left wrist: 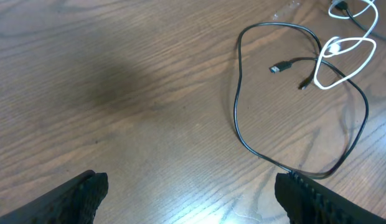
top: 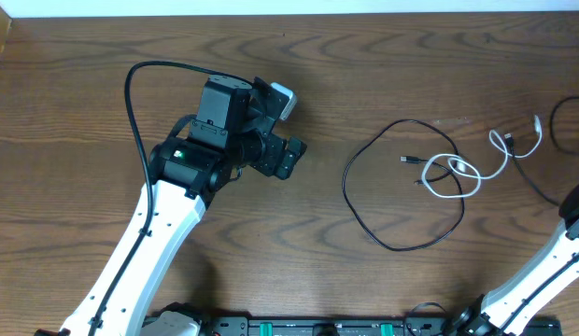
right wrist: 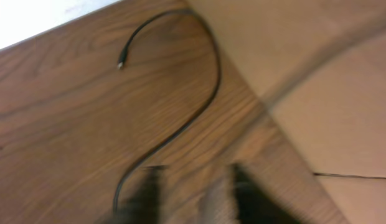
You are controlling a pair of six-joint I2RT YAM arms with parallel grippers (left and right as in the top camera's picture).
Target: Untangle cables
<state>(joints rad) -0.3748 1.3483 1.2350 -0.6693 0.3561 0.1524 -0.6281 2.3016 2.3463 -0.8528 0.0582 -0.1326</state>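
Note:
A long black cable (top: 364,210) lies in a wide loop on the wooden table, right of centre, its plug ends (top: 408,161) inside the loop. A white cable (top: 469,174) crosses the loop's right side in small loops and runs right to a plug (top: 537,124). A second black cable (top: 557,131) curls at the right edge. My left gripper (top: 288,157) is open and empty, left of the loop. In the left wrist view the fingers (left wrist: 193,205) are spread wide, with the black loop (left wrist: 238,118) and white cable (left wrist: 345,53) ahead. The right wrist view is blurred: the fingers (right wrist: 199,196) are apart, beside a black cable (right wrist: 208,102).
The right arm (top: 551,257) enters from the lower right, its gripper off the overhead frame. The table's right edge (right wrist: 255,93) and the beige floor (right wrist: 330,124) show in the right wrist view. A thick black arm wire (top: 135,112) arcs over the left arm.

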